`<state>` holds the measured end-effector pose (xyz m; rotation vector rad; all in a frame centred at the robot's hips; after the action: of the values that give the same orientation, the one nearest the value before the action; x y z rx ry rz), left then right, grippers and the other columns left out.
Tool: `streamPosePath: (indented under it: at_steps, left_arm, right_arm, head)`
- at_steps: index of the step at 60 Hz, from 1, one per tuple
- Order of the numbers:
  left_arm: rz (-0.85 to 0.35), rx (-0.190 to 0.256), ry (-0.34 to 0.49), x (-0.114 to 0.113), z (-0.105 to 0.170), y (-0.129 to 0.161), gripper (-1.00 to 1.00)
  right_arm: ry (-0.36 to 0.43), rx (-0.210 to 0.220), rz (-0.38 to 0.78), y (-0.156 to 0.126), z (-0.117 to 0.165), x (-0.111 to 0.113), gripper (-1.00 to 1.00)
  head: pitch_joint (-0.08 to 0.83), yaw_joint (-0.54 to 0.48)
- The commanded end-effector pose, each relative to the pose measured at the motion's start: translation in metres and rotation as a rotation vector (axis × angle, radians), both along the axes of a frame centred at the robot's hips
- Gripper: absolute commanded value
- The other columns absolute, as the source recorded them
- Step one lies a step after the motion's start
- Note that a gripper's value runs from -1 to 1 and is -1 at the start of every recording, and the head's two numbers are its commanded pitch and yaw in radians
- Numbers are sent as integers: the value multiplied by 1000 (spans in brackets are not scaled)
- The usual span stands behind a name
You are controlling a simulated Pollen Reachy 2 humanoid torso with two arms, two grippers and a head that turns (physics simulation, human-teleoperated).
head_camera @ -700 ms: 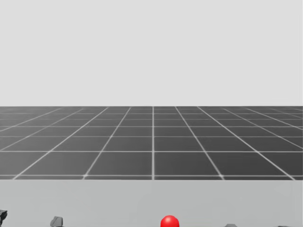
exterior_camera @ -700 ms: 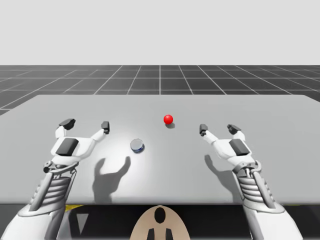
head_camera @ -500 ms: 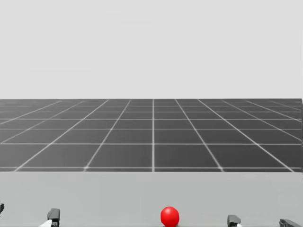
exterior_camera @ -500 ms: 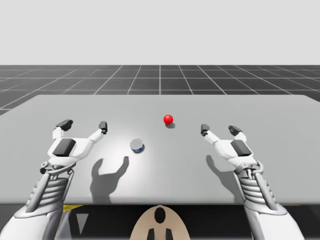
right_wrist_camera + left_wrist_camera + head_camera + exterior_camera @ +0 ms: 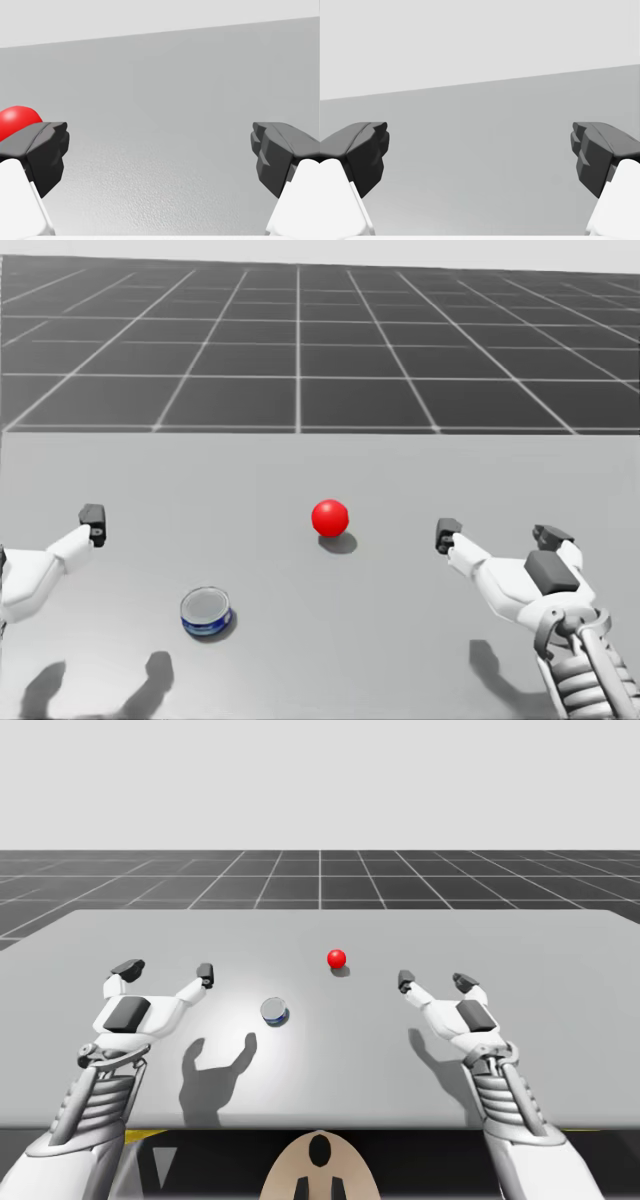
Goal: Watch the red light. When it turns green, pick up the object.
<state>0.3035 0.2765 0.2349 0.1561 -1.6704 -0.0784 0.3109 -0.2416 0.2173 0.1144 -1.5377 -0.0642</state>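
- My left gripper (image 5: 166, 968) was cut off at the head view's left edge; just one fingertip (image 5: 92, 518) lay inside the picture.
- In the right wrist view, the red light (image 5: 15, 120) sat partly hidden behind one finger of my right gripper (image 5: 160, 150).
- On the can (image 5: 274, 1011), the side markings were too small to tell.
- My left arm (image 5: 95, 1100) and right arm (image 5: 510, 1110) ran off the high view's near edge.
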Motion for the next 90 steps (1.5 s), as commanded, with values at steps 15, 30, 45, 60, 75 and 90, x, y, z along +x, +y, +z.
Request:
streamPosePath:
  at_steps: [15,30,45,60,75,90]
  left_arm:
    - [-4,0,-10,-2,3,-1,-1000]
    - [-3,2,-10,-3,2,-1,-1000]
    - [-3,2,-8,-2,2,-1,-1000]
    - [-6,5,-8,-2,2,-1,-1000]
    - [-4,4,-10,-2,2,-1,-1000]
    - [-3,2,-11,-2,3,-1,-1000]
  right_arm:
    - [7,6,5,4,-5,0,-1000]
    - [6,3,8,5,-4,0,-1000]
    - [8,4,10,5,-4,0,-1000]
    - [9,3,12,5,-4,0,-1000]
    - [9,2,13,5,-4,0,-1000]
    - [10,-1,18,6,-4,0,-1000]
  head:
    - [466,-60]
    - [467,-60]
    - [470,-62]
    - [469,-61]
    - [474,-59]
    - [558,17]
